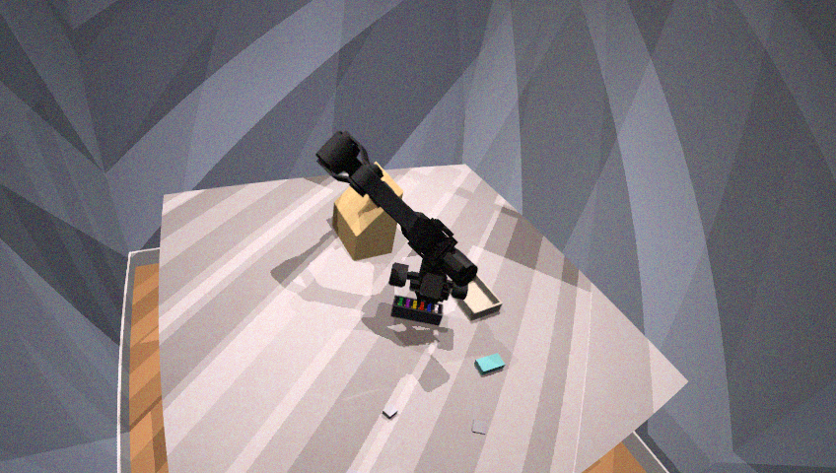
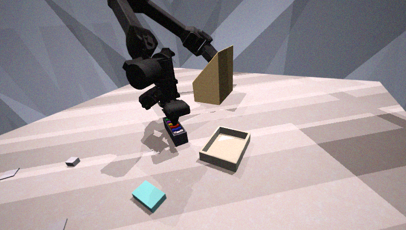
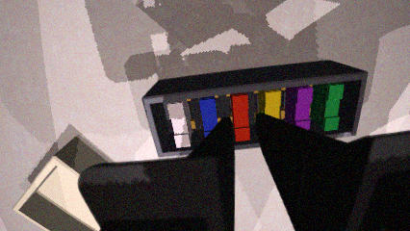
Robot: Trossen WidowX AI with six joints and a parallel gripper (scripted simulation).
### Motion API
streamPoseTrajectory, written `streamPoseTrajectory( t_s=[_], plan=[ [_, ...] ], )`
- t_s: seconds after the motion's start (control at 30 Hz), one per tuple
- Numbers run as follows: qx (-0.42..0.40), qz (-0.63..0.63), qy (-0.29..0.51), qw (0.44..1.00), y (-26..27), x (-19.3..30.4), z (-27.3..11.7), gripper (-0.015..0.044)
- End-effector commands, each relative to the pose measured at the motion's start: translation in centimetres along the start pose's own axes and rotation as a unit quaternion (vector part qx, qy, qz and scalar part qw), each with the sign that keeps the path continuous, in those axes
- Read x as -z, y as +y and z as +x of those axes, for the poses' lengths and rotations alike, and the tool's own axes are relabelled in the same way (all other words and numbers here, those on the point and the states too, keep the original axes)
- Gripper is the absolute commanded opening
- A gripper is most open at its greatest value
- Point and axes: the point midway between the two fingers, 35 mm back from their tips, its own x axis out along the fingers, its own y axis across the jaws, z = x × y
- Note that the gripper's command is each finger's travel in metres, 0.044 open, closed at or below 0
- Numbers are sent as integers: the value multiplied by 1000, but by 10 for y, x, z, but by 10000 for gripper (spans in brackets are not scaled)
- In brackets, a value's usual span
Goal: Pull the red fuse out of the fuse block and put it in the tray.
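The red fuse [image 1: 421, 305] [image 2: 174, 126] [image 3: 241, 111] stands in the black fuse block [image 1: 416, 315] [image 2: 180, 140] [image 3: 241, 75]. My gripper [image 1: 423, 300] [image 2: 174, 123] [image 3: 243, 122] is slightly open, over the block. In the wrist view its narrow fingertips appear on either side of the red fuse, with a gap between them; their height above it is hard to tell. The blue fuse [image 3: 208, 110] and white fuse [image 3: 178, 120] are on one side, the yellow fuse [image 3: 272, 102], purple fuse [image 3: 303, 103] and green fuse [image 3: 333, 106] on the other. The tray [image 1: 486, 314] [image 2: 218, 162] is empty.
The tray stands beside the block's white-fuse end. A tan sloped box [image 1: 366, 236] [image 2: 207, 82] stands behind the block, beneath the arm. A teal block [image 1: 489, 363] [image 2: 148, 195] and a small grey block [image 1: 389, 411] [image 2: 72, 161] lie toward the front.
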Motion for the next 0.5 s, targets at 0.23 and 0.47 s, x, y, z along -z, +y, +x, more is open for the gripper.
streamPoseTrajectory(
  t_s=[0.23,0.47],
  plan=[
    [2,-3,0,1000,0,1,3,67],
    [2,-3,0,1000,0,1,8,67]
  ],
)
